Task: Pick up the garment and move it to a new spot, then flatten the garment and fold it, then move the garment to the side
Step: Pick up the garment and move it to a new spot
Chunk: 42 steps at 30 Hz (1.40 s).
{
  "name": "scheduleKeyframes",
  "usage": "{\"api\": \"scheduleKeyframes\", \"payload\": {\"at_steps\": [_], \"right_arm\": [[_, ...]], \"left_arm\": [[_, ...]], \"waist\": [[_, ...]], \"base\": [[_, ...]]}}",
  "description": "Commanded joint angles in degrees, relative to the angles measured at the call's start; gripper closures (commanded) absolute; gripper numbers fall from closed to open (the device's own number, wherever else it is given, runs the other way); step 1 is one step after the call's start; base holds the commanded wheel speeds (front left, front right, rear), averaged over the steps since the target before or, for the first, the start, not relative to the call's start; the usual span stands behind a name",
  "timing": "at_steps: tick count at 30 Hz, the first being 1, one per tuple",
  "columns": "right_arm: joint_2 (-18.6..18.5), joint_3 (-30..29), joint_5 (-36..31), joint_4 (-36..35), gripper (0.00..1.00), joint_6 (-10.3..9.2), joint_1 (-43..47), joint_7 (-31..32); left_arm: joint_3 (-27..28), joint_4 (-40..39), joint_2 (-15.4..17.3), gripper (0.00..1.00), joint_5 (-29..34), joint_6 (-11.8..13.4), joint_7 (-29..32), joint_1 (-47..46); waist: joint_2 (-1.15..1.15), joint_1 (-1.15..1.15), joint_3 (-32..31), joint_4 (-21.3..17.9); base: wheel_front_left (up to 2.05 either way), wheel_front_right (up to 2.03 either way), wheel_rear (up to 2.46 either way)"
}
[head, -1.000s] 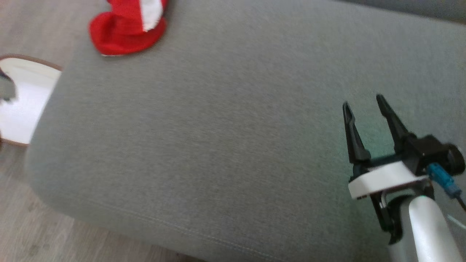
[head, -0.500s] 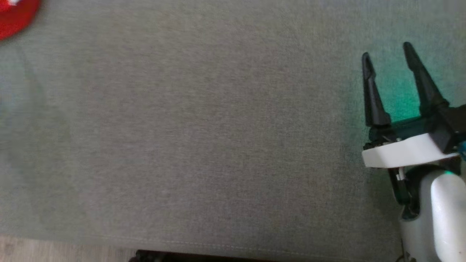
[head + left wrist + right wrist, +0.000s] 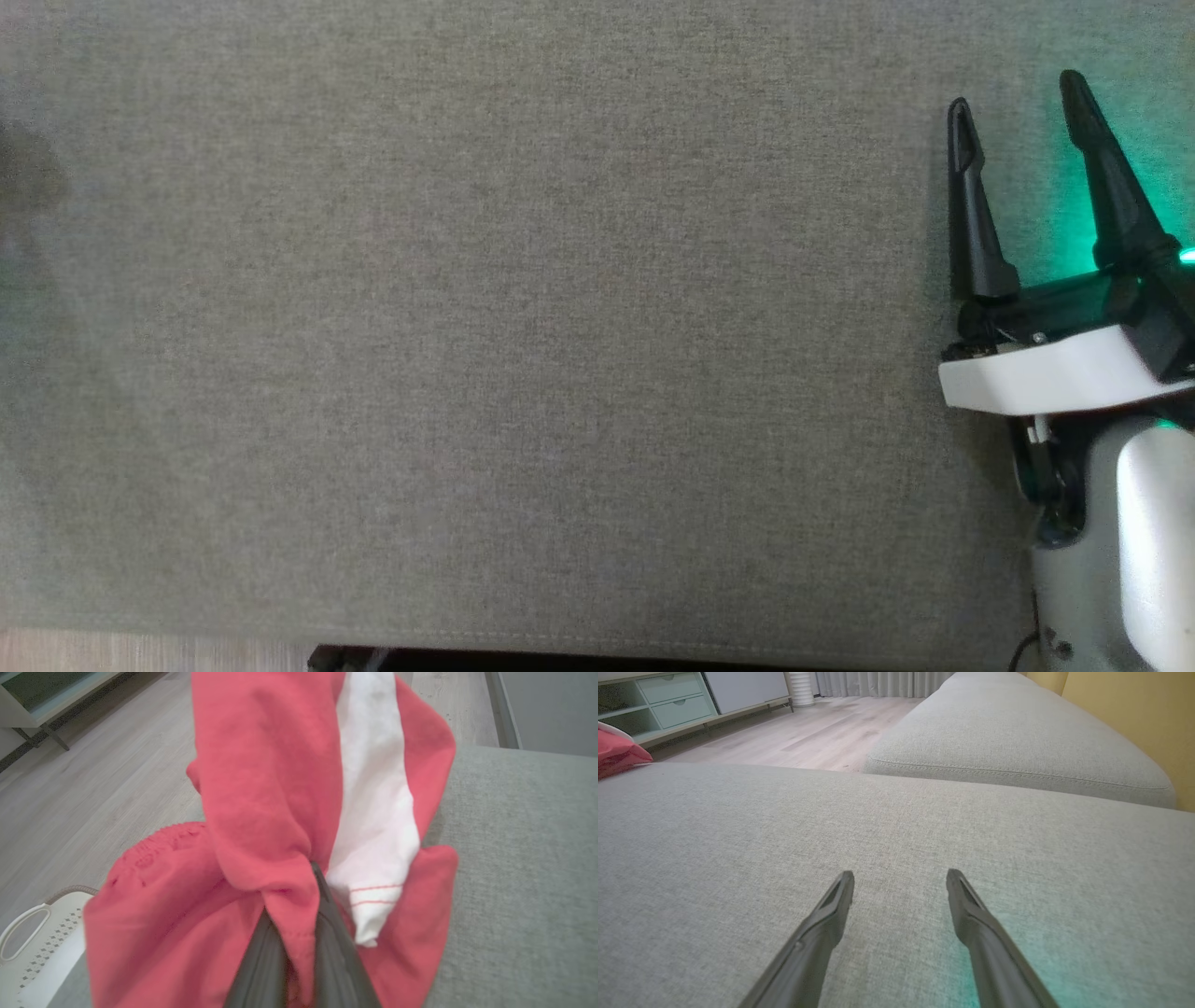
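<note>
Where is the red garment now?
Left wrist view: the red garment is clamped in the left tool at the edge of the grey cushion, near a white basket.

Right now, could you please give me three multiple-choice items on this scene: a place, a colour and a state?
1. The right pincer hovers over: A a tiled counter; B the grey cushion; C a metal sink.
2. The garment is: A red and white; B blue; C black.
3. The left pincer is: A wide open; B half open; C shut on the garment.
Answers: 1 B, grey fabric spreads beneath it; 2 A, a white panel crosses red cloth; 3 C, cloth is pinched between its jaws.
</note>
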Motion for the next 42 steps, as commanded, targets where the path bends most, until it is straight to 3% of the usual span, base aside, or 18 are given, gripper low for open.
{"api": "scheduleKeyframes", "payload": {"at_steps": [1, 11, 21, 31, 37, 42], "right_arm": [[-0.1, 1.3, 0.3, -1.2, 0.00, 0.21, 0.2, -0.4], [-0.1, 2.0, 2.9, 4.6, 0.00, 0.21, -0.2, -3.5], [-0.1, 1.4, 7.9, 13.9, 0.00, 0.21, 3.5, -7.9], [-0.1, 0.7, 11.6, 19.8, 0.00, 0.21, 8.7, -11.0], [-0.1, 1.0, 12.5, 20.9, 0.00, 0.21, 9.5, -11.9], [-0.1, 2.2, 13.3, 21.6, 0.00, 0.21, 9.0, -12.5]], "left_arm": [[1.2, -0.3, 3.7, 1.00, 0.1, -0.2, -0.7, -0.7], [-1.5, 3.9, 7.2, 1.00, 2.7, -3.5, -5.2, -3.8], [-9.1, -1.0, 8.5, 1.00, 6.3, -6.1, -4.5, -6.2], [-18.2, -19.2, 4.2, 1.00, 2.1, -6.4, 2.2, -2.1], [-22.8, -31.8, -0.3, 1.00, -2.4, -6.4, 4.6, 3.8], [-26.6, -35.8, -4.3, 1.00, -2.6, -5.1, 2.8, 12.1]], "waist": [[0.00, 0.00, -0.7, 0.0], [0.00, 0.00, -9.9, -1.3], [0.00, 0.00, -25.7, -5.3], [0.00, 0.00, -36.0, -10.1], [0.00, 0.00, -35.7, -12.1], [0.00, 0.00, -33.8, -14.0]], "base": [[0.00, 0.00, 0.00], [0.00, 0.00, 0.00], [0.00, 0.00, 0.00], [0.00, 0.00, 0.00], [0.00, 0.00, 0.00], [0.00, 0.00, 0.00]]}}
